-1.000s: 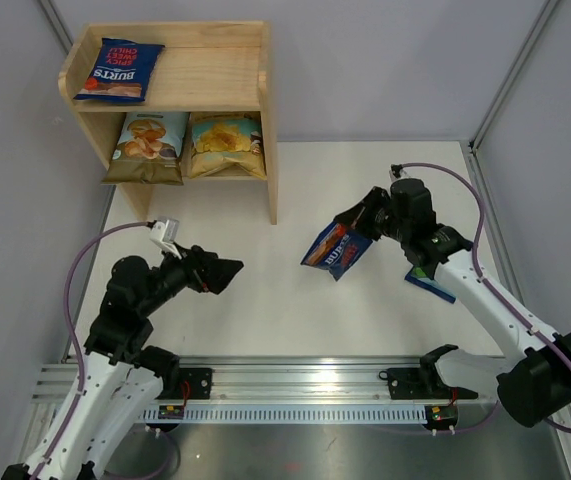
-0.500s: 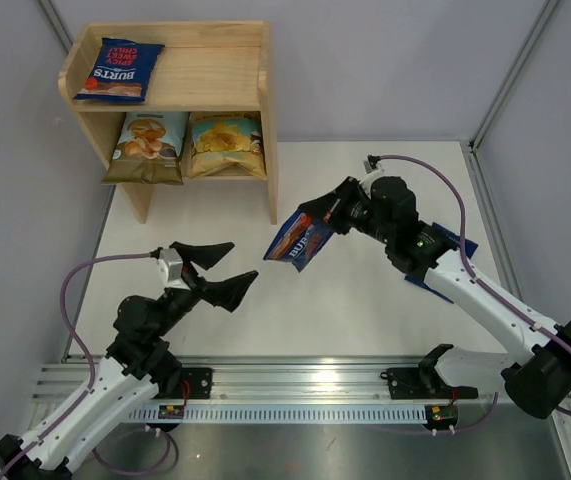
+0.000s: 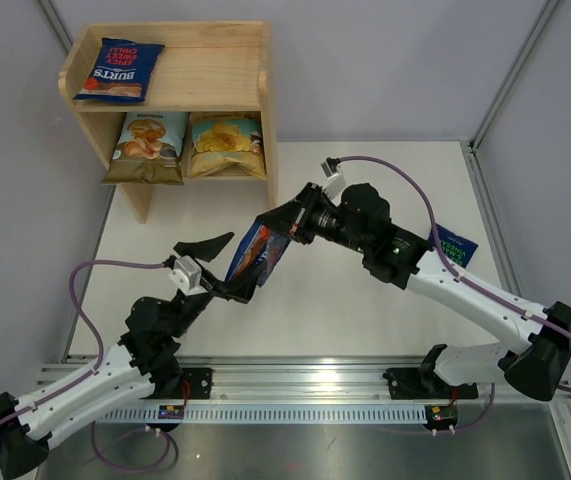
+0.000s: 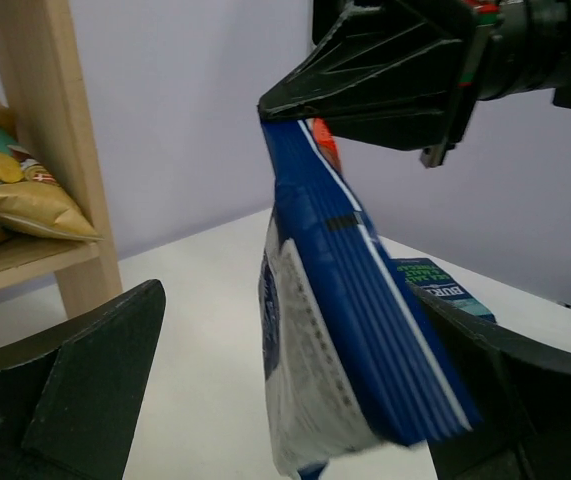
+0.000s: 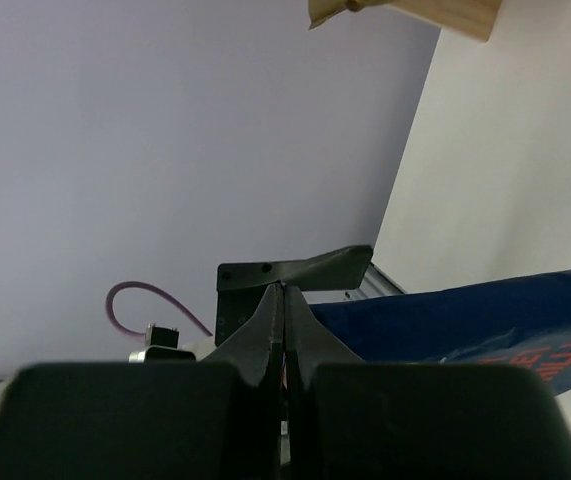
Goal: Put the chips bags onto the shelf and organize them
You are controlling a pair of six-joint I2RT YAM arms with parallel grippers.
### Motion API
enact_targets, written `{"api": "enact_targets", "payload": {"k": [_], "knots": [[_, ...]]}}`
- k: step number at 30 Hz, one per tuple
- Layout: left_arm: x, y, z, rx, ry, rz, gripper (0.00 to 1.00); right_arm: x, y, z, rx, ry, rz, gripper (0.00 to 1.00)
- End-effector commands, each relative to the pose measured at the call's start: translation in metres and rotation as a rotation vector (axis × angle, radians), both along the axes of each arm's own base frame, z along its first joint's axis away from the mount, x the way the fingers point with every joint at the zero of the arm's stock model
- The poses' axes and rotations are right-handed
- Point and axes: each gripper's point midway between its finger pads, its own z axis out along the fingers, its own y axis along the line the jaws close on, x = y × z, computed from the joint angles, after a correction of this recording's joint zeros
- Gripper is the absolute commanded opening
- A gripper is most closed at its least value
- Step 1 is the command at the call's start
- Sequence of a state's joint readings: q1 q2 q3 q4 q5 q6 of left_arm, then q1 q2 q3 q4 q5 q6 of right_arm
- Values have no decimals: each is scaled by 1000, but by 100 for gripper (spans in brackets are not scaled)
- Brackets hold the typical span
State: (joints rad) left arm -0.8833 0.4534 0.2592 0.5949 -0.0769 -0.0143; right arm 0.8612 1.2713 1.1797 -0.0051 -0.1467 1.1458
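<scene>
The left tool (image 3: 244, 262) stands wide apart, flanking a dark-blue Burts bag (image 4: 345, 330) that hangs above the surface (image 3: 365, 320), its top edge clamped in the right tool (image 3: 277, 226). A green-lettered bag (image 3: 455, 247) lies to the right. Beyond, the shelf (image 3: 205, 75) carries a second Burts bag (image 3: 120, 70) on top, with the Cassava bag (image 3: 148, 145) and the yellow bag (image 3: 225, 143) below.

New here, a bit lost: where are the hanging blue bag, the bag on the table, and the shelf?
Hanging blue bag (image 3: 253, 254): overhead view, its middle.
Bag on the table (image 3: 457, 246): overhead view, visible corner.
Shelf (image 3: 210, 72): overhead view, bare top board.
</scene>
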Motion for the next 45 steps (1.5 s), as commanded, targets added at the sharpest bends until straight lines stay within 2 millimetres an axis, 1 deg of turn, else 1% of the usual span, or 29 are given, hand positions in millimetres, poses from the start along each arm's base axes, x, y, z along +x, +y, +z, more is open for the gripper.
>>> {"api": "enact_targets", "payload": {"k": [1, 3, 4, 5, 6, 8, 9, 10, 11, 12, 13, 16, 17, 21, 22, 23, 25, 26, 28, 29, 31, 32, 34, 35, 36, 38, 39, 42, 45], "knots": [[17, 23, 19, -62, -39, 168, 99, -13, 10, 46, 110, -81, 23, 0], [19, 25, 23, -72, -28, 176, 92, -17, 11, 47, 116, -85, 33, 0], [20, 23, 22, -65, -21, 174, 86, -19, 12, 47, 114, -85, 36, 0], [19, 23, 26, -73, -22, 170, 65, -22, 13, 47, 117, -86, 43, 0], [19, 21, 26, -72, -14, 163, 56, -22, 12, 45, 110, -85, 40, 0], [15, 18, 29, -76, -11, 133, 45, -21, 9, 43, 101, -91, 25, 0], [13, 16, 33, -78, -16, 114, 33, -21, 6, 43, 99, -95, 14, 0], [9, 11, 32, -54, -14, 83, 31, -20, 3, 37, 83, -97, 4, 0], [6, 8, 33, -63, 3, 54, 29, -20, -3, 41, 86, -108, -18, 0], [2, 7, 40, -69, -1, 32, 24, -21, -6, 41, 79, -112, -27, 3], [-4, 0, 37, -52, 20, -18, 22, -20, -10, 39, 60, -131, -38, 6], [-15, -10, 42, -45, 51, -105, 12, -22, -26, 42, 26, -187, -71, 29], [-17, -11, 44, -49, 63, -119, 12, -21, -36, 40, -6, -193, -101, 49], [-30, -21, 53, -28, 105, -210, 12, -28, -66, 35, -166, -324, -96, 74], [-36, -24, 60, -14, 115, -253, 13, -27, -77, 24, -254, -383, -86, 77], [-39, -27, 62, -2, 129, -274, 13, -46, -81, 31, -247, -445, -10, 79], [-50, -42, 56, 68, 184, -375, 14, -65, -87, 24, -306, -574, 100, 81], [-58, -45, 73, 69, 170, -426, 14, -85, -90, 25, -294, -627, 184, 82], [-74, -62, 66, 133, 234, -568, 14, -100, -97, 14, -345, -702, 266, 82], [-82, -64, 83, 124, 225, -617, 16, -110, -103, 18, -337, -736, 289, 83], [-95, -72, 86, 147, 279, -722, 17, -121, -109, 14, -348, -792, 342, 84], [-99, -78, 90, 156, 305, -773, 18, -135, -113, 18, -320, -827, 383, 85], [-101, -83, 96, 151, 326, -810, 18, -149, -114, 20, -288, -851, 449, 85], [-100, -89, 94, 159, 353, -834, 18, -151, -114, 19, -287, -856, 464, 85], [-104, -90, 106, 140, 353, -868, 18, -153, -113, 16, -289, -847, 479, 85], [-113, -93, 110, 155, 363, -945, 18, -153, -110, 12, -298, -832, 506, 84], [-111, -99, 109, 158, 393, -964, 22, -154, -109, 10, -304, -823, 520, 84], [-115, -103, 117, 154, 382, -1029, 21, -156, -104, 6, -302, -804, 571, 81], [-122, -101, 122, 158, 355, -1071, 19, -146, -108, -1, -368, -790, 528, 80]]}}
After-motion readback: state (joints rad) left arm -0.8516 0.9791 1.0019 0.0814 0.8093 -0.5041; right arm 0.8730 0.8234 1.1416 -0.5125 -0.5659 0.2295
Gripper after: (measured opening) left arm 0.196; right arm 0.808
